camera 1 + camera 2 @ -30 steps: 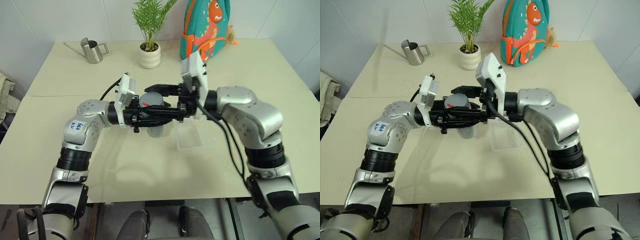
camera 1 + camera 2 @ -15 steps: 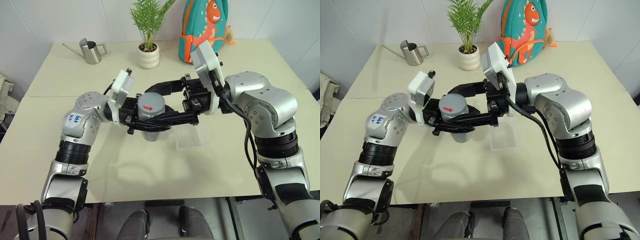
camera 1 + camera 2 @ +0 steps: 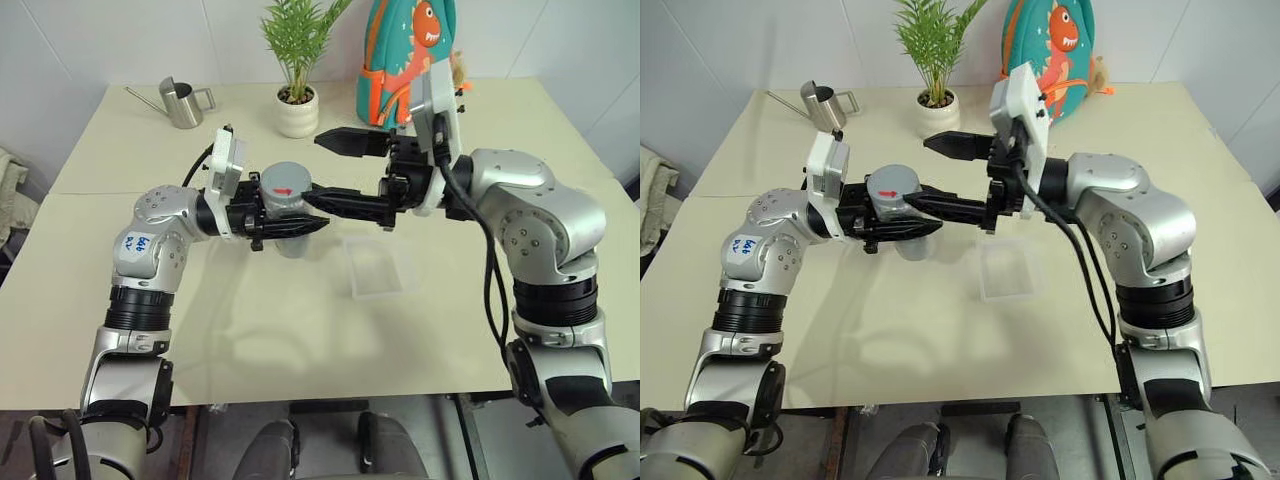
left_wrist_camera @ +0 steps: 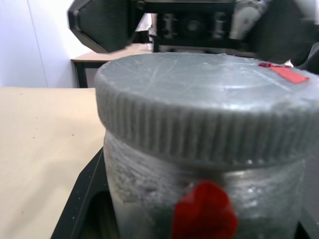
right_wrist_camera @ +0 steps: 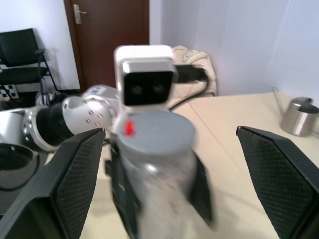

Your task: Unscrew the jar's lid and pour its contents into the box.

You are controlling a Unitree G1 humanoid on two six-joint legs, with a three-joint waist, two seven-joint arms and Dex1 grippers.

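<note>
Landmark: the box (image 3: 378, 266), clear plastic, lying flat on the table (image 3: 300, 340); nothing visible inside it.

The jar (image 3: 288, 205) is held above the table, upright, up and to the robot's left of the box, apart from it; the lid (image 3: 286, 182) sits on the jar, with a red mark on its top; a red label patch shows on the jar's side in the left wrist view.

Left gripper (image 3: 310, 226) is clenched on the jar's body below the lid, fingers reaching toward the robot's right.

Right gripper (image 3: 330, 170) is released, jaws spread wide; one finger (image 3: 345, 143) stands beyond the jar, the other (image 3: 345, 205) runs on the near side, its tip just beside the lid; whether it touches the lid cannot be told; the gripper's body hangs above the far edge of the box.

Contents of the jar are hidden.

Beyond the box, at the far end of the table: potted plant (image 3: 299, 100), watering can (image 3: 184, 101), backpack (image 3: 400, 55).
</note>
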